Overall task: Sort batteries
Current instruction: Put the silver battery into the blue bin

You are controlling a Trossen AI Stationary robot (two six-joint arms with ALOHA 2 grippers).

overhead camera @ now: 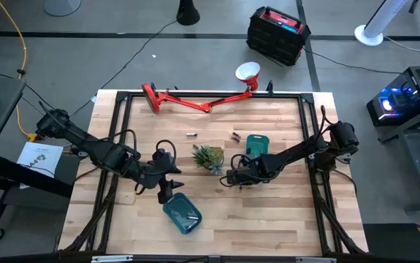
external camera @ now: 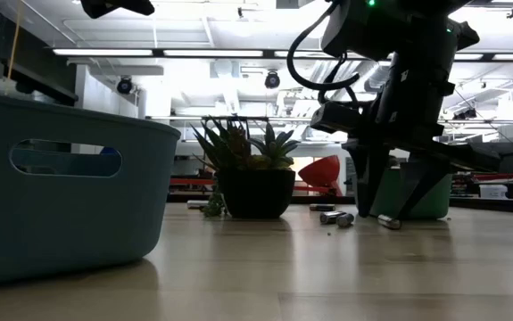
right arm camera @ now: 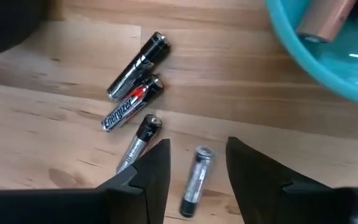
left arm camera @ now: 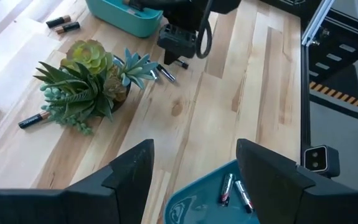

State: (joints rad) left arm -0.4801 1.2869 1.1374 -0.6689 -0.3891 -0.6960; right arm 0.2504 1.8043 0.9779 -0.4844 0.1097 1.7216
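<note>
We see the right gripper (right arm camera: 197,171) low over the pale wooden tabletop (overhead camera: 268,212), its two dark wedge-shaped fingers spread to either side of one slim silver-and-black battery (right arm camera: 195,180) that lies flat on the planks; the fingers are not touching it. Just beside it lie three more cylindrical batteries (right arm camera: 132,99) with glossy black-and-silver labels, one bearing a red flash, fanned out close together. A teal plastic tray (overhead camera: 256,145) with a smooth rounded rim stands near them, holding a copper-topped battery (right arm camera: 320,22).

The left gripper (left arm camera: 194,171) hangs above a second teal tray (overhead camera: 182,212), its broad matte-black fingers wide apart and holding nothing. In that tray rest two thin batteries (left arm camera: 235,190).

Between the arms stands a small potted succulent (overhead camera: 210,158), spiky green leaves and rounded rosettes in a dark pot. Further loose batteries lie near it: one (left arm camera: 32,119) against its foliage, two copper-and-black ones (left arm camera: 62,23) farther off.
</note>
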